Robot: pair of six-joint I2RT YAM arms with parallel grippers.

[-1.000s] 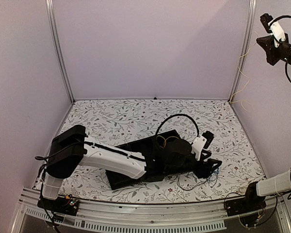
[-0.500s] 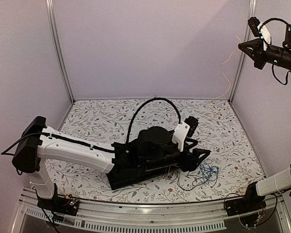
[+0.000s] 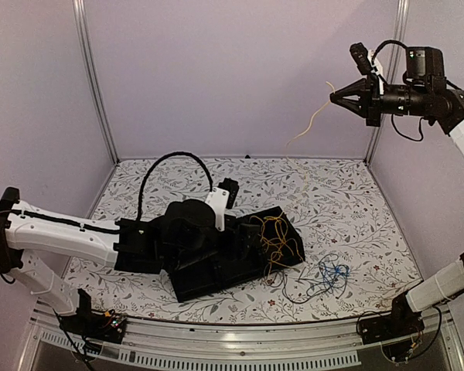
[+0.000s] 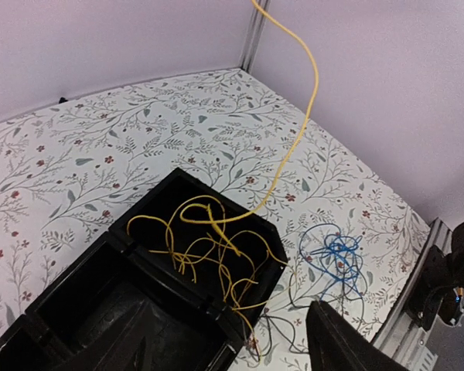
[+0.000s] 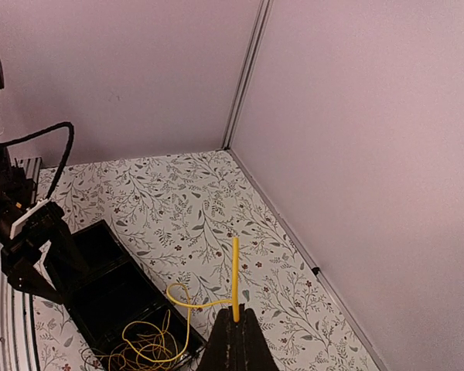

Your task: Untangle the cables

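The yellow cable [image 3: 312,122] is pinched in the closed right gripper [image 3: 334,98]; the left gripper [image 4: 228,325] is spread, empty. Unrestrained loops could be cinched tight by pulling.

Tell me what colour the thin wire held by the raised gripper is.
Yellow; the thin flexible wire shows best in the right wrist view.

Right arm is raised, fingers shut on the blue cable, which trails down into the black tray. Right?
No. The right fingers are shut on the yellow cable, not the blue; the right wrist view shows it trailing down into the tray. The blue cable lies on the table beside the tray.
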